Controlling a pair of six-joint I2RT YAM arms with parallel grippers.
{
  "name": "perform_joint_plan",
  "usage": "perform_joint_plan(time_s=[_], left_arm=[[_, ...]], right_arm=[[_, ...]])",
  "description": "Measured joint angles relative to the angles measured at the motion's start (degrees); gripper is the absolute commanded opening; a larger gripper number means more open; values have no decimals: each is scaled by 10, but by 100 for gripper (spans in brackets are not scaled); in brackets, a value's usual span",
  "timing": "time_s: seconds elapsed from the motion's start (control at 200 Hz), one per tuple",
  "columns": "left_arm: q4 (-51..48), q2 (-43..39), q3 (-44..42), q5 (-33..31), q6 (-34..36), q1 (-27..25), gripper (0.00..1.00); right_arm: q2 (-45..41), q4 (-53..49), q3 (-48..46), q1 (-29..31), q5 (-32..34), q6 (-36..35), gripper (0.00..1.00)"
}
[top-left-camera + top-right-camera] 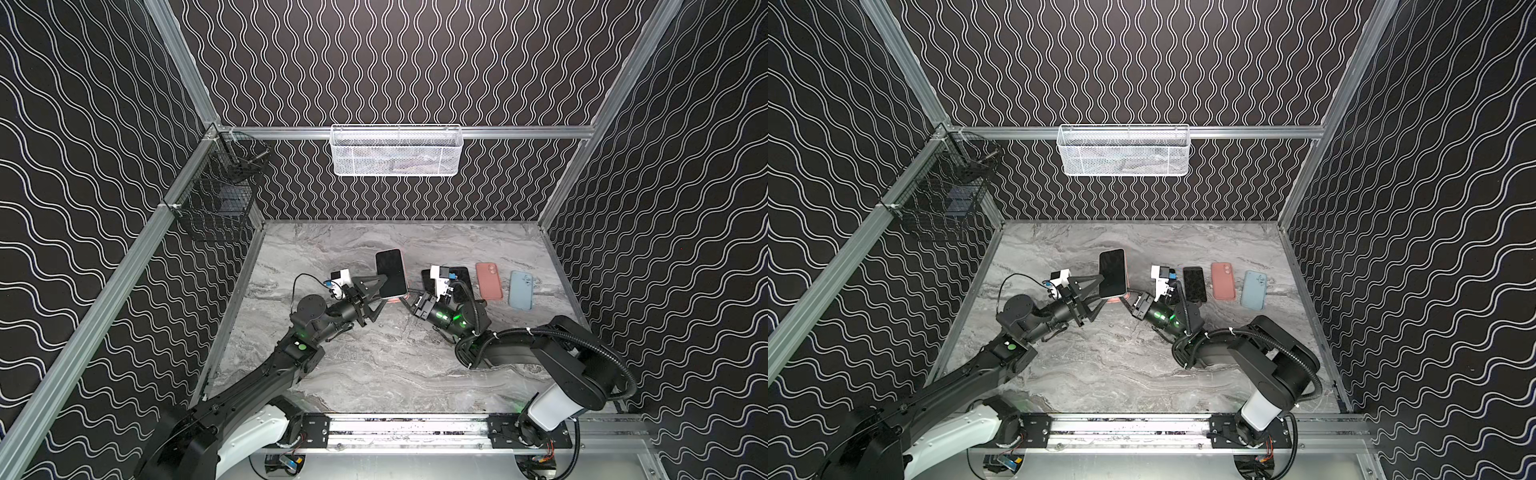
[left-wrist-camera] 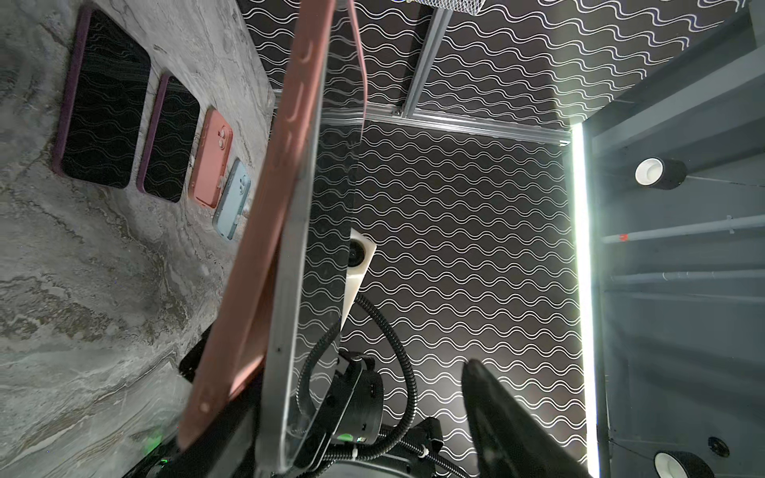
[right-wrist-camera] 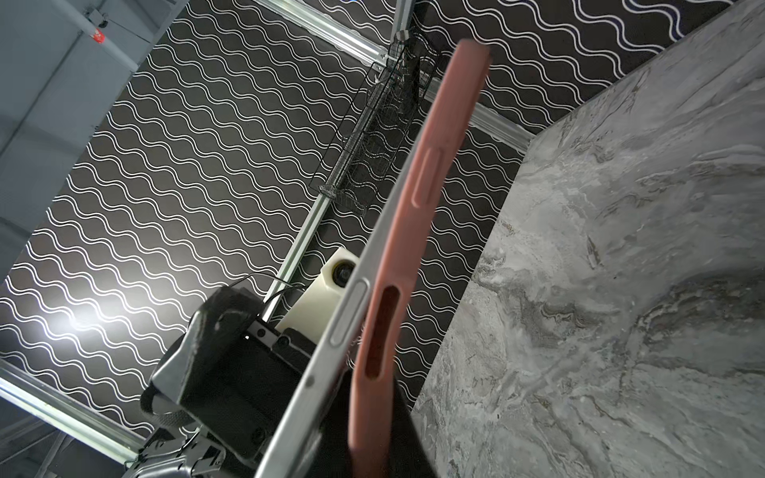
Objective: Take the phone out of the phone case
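Left arm reaches in from 7 o'clock, left gripper spread wide astride the 6 o'clock end of the phone. Right arm reaches in from 5 o'clock, right gripper pinched tight on the phone case. Both top views give only a pink sliver under the phone, mid-table; the wrist views show its silver rim standing off the case.

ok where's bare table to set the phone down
Free: the front of the table, between the phone and the front rail; the back strip by the wall. Crowded: centre, around the phone and pink case; right side, the row of dark phones, coral case, blue case.
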Motion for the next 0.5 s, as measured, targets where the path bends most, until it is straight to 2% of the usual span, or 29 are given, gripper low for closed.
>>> perform_joint_plan(time_s=[0.07,0.19,0.275,0.501], left_arm=[[0,-1,-4,-3,0,0,59],[-1,-2,-10,-6,1,0,37],[-3,-3,-10,-6,5,0,25],[-36,-24,-7,-6,22,-1,2]], right_arm=[[0,-1,0,7,4,0,4],[1,-2,3,19,11,-5,4],[1,-1,5,27,13,-9,4],[0,-1,5,32,14,-11,4]])
